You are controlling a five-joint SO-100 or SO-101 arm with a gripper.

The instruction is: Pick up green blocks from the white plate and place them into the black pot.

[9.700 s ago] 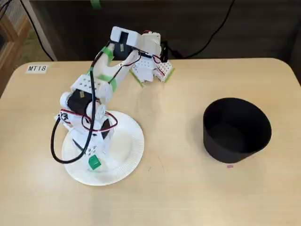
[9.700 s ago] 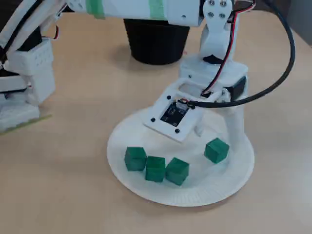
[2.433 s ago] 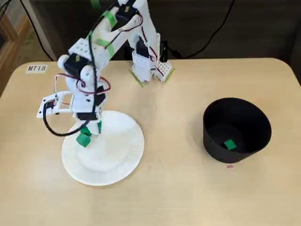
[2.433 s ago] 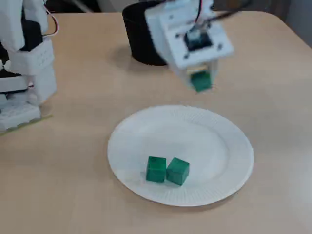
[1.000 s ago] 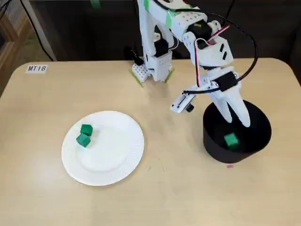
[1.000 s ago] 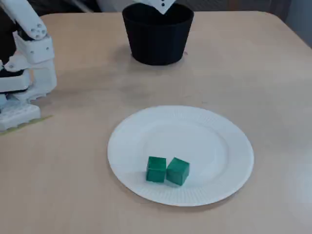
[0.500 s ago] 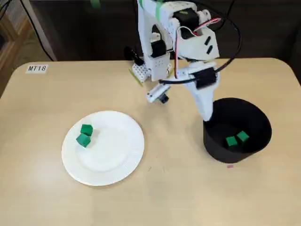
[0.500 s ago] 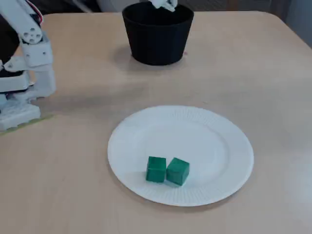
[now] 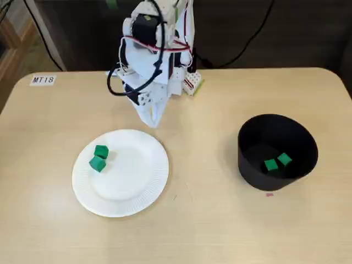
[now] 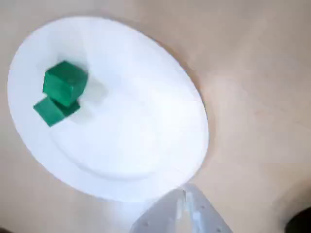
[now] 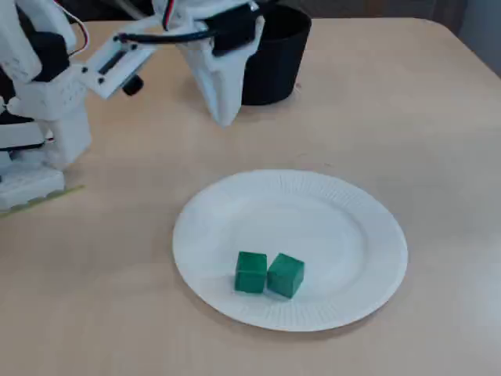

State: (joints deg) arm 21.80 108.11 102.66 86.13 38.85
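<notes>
Two green blocks (image 9: 99,157) lie side by side on the left part of the white plate (image 9: 135,176); in another fixed view the blocks (image 11: 268,273) touch near the plate's (image 11: 337,227) front edge. Two more green blocks (image 9: 276,161) rest inside the black pot (image 9: 278,176) at the right. My gripper (image 9: 153,120) hangs point-down over the table just beyond the plate's far edge, fingers together and holding nothing. In the wrist view the gripper (image 10: 185,198) enters from the bottom, with the plate (image 10: 136,111) and its blocks (image 10: 62,92) ahead at the upper left.
The arm's white base (image 9: 179,82) stands at the table's far edge. A small label (image 9: 43,80) marked MT18 is stuck at the far left corner. A tiny pink mark (image 9: 268,193) lies in front of the pot. The gripper partly hides the pot (image 11: 278,47).
The arm has swung from over the black pot back toward the plate, with the gripper now above the plate's far edge. Two blocks now lie in the pot; two stay on the plate.
</notes>
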